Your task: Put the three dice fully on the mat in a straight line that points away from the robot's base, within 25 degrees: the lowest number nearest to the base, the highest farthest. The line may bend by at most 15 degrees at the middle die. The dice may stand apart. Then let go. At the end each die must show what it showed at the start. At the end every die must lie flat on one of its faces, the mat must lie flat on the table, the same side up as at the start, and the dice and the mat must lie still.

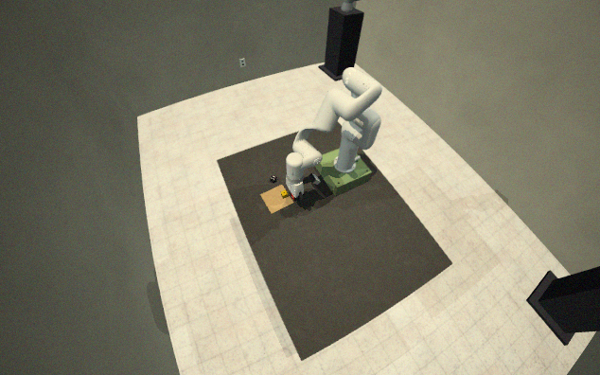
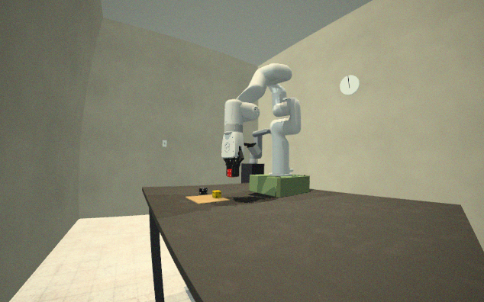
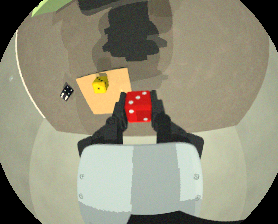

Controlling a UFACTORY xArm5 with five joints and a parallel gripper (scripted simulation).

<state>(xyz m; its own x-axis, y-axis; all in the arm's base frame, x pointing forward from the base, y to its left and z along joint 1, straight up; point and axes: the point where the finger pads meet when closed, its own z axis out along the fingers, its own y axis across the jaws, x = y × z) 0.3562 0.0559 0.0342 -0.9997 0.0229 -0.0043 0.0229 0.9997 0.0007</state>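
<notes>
My gripper [image 2: 232,172] is shut on a red die [image 3: 139,107] and holds it well above the table, beside the near edge of the tan mat [image 2: 206,198]. In the wrist view the red die hangs over the mat's [image 3: 109,91] right edge. A yellow die [image 2: 216,194] lies flat on the mat, on the side towards the robot's base; it also shows in the wrist view [image 3: 101,83] and in the top view [image 1: 283,193]. A black die [image 2: 202,190] lies on the bare table just beyond the mat, also in the wrist view [image 3: 67,91] and in the top view [image 1: 273,178].
The green base block [image 2: 279,184] of the arm stands on the table right of the mat. The table's far edge [image 2: 146,198] runs close behind the black die. A dark pillar [image 1: 342,40] stands on the floor beyond the table.
</notes>
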